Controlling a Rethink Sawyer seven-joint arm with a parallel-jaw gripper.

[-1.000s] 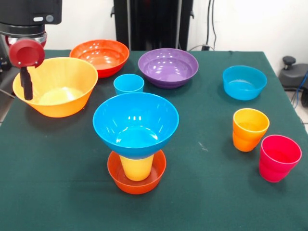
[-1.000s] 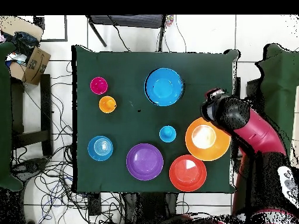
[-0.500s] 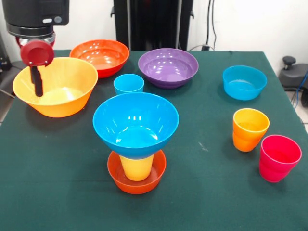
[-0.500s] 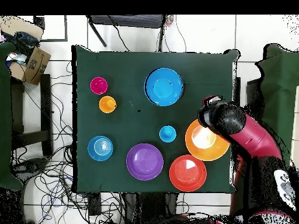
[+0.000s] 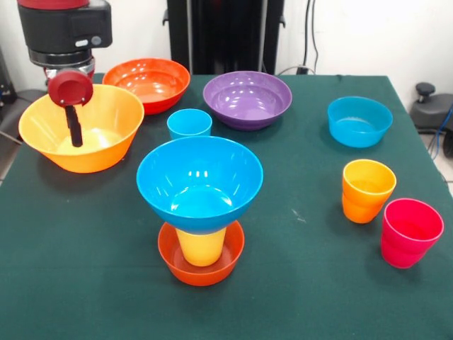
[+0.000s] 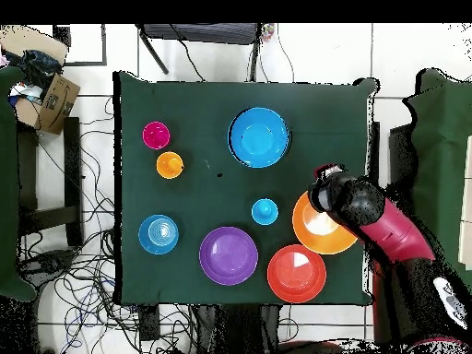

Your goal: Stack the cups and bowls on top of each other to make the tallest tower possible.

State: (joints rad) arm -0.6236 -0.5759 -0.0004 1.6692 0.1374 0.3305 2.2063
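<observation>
The tower stands front and centre: a small red-orange bowl [image 5: 202, 268] holds a yellow cup [image 5: 201, 245], with the large blue bowl [image 5: 199, 180] on top of it. My gripper [image 5: 73, 131] hangs above the near rim of the large light orange bowl [image 5: 88, 159] at the left, and the frames do not show whether it is open or shut. From overhead the gripper [image 6: 321, 191] sits at the upper left part of that bowl [image 6: 324, 238]. A blue cup [image 5: 189, 124], an orange cup [image 5: 367, 190] and a pinkish red cup [image 5: 410, 231] stand loose.
A medium red-orange bowl [image 5: 147, 81] and a purple bowl [image 5: 247, 98] stand along the back. A small teal-blue bowl [image 5: 359, 120] is at the right. Beside the table are cables and a cardboard box [image 6: 48, 100].
The arm has moved rightward in the front view, carrying the gripper from the light orange bowl's left rim to above its near rim. The bowls and cups have not moved.
</observation>
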